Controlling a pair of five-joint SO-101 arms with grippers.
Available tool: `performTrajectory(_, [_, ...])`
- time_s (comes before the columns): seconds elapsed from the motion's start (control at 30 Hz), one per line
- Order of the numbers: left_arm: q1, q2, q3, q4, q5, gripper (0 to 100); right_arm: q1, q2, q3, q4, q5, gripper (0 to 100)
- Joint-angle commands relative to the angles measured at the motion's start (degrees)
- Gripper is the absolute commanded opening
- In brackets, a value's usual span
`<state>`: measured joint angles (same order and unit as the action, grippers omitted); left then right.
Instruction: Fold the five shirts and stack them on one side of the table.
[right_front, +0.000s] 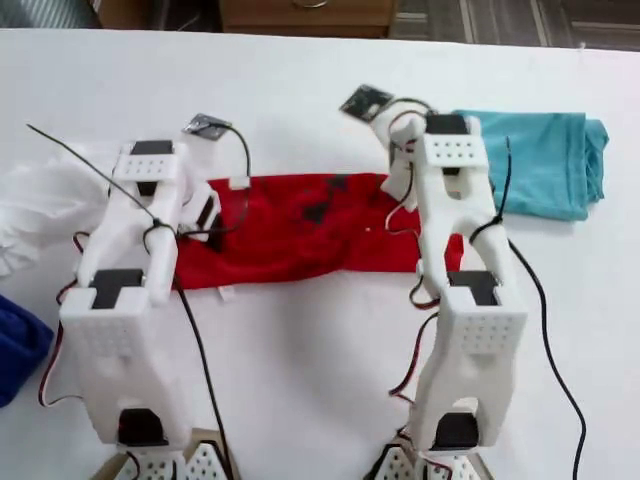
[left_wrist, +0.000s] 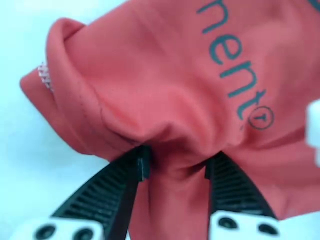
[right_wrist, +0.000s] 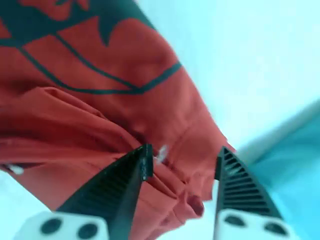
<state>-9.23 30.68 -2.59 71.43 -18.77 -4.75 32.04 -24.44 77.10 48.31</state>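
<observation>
Far out past the left claw (left_wrist: 177, 167), at the edge of the white table (right_front: 320, 340): a blue cloth (right_front: 15, 345), cut off by the frame. Nearer, on that claw's outer side: a crumpled white cloth (right_front: 40, 195).

Left claw: clamps a bunched fold of the red shirt (right_front: 290, 235), with creases running in toward the grip and a rolled hem just off to one side.

Between the two claws: the red shirt, stretched as a long band along the table, dark print facing up. In front of it, toward the arm bases: bare white tabletop crossed by black cables.

Right claw (right_wrist: 182, 160): stands open over the shirt's other end, folded layers and a seam under the gap.

Beyond the right claw, on its outer side: a teal shirt (right_front: 545, 160), loosely folded, near the red one but parted from it by a strip of table.

Past the table's far edge, behind both claws: a wooden cabinet (right_front: 305, 15), then grey floor (right_front: 500, 20).
</observation>
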Motion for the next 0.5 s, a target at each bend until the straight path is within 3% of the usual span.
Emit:
performTrajectory(0.0, [0.70,0.53,-0.31,-1.67,0.09,20,2.51,-0.48,-9.85,6.46,-3.34,18.0])
performTrajectory(0.1, [0.79,0.53,-0.31,-1.67,0.09,20,3.91,-0.48,-15.56,13.49,-5.27,12.5])
performTrajectory(0.17, [0.88,0.53,-0.31,-1.67,0.09,20,4.09,-0.48,-17.85,17.45,-5.54,2.2])
performTrajectory(0.47, [0.97,0.62,-0.40,-1.67,-0.09,20,1.10,-1.10,-15.82,24.04,-5.89,2.0])
